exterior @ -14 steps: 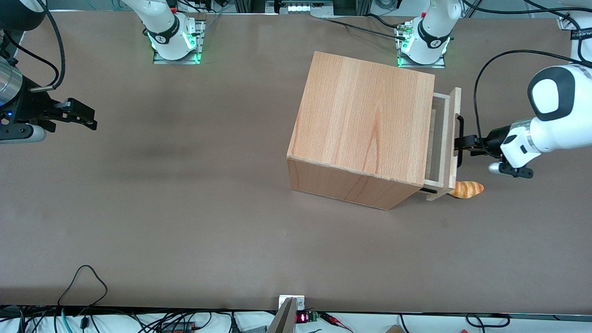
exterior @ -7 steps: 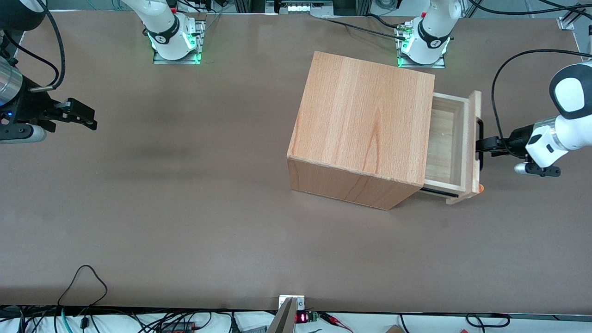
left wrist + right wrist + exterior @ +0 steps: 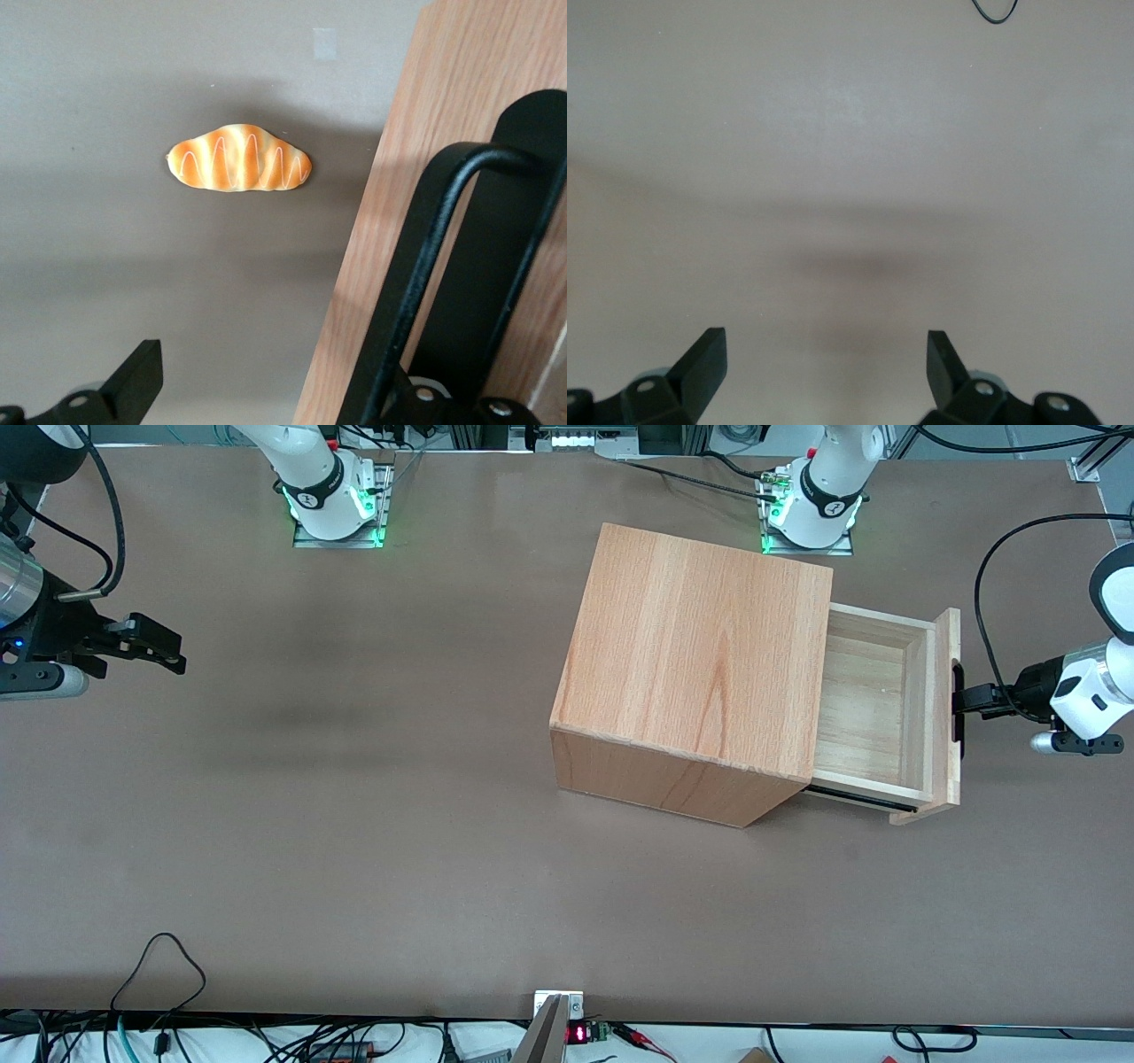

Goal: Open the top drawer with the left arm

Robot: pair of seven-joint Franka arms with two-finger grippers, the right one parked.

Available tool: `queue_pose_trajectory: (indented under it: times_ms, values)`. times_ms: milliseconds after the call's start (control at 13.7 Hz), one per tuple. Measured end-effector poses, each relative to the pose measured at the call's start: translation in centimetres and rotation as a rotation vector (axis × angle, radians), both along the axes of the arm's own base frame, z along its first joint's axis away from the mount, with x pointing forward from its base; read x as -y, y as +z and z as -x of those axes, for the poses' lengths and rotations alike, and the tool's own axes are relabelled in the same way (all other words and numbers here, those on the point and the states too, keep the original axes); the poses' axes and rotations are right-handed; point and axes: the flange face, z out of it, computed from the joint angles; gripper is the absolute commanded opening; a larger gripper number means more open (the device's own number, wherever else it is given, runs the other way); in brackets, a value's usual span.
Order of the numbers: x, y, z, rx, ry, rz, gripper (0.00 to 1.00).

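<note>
Top drawer [image 3: 877, 708] drawn out of the cabinet [image 3: 700, 664], gripper [image 3: 964, 699] at its handle [image 3: 957, 701].

The left arm [image 3: 1090, 682] reaches the drawer's front panel; whether the gripper clasps the handle, I cannot tell. A croissant [image 3: 239, 158] lies on the table [image 3: 354, 824] in front of the drawer, hidden from the front camera.

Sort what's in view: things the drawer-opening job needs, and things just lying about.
Needed for the job:
- top drawer, pulled partway out
- its black handle
- left arm's hand, at the handle in front of the drawer

Just lying about:
- cabinet box
- toy bread on the table, seen from the wrist camera
</note>
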Motion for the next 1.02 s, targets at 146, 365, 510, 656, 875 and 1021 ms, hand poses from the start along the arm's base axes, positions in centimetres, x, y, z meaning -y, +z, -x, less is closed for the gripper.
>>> queue_pose_trajectory:
  times_ms: [146, 365, 510, 656, 875, 1021]
  values:
    - [-1.1, 0.2, 0.1, 0.016, -0.010, -0.018, 1.00]
    - [-2.9, 0.4, 0.4, 0.032, 0.007, -0.029, 1.00]
    - [-3.7, 0.5, 0.6, 0.037, 0.021, -0.035, 1.00]
    - [-4.2, 0.6, 0.5, 0.051, 0.030, -0.047, 1.00]
    - [-4.9, 0.8, 0.4, 0.067, 0.033, -0.068, 1.00]
    - [-5.0, 1.0, 0.3, 0.073, 0.034, -0.073, 1.00]
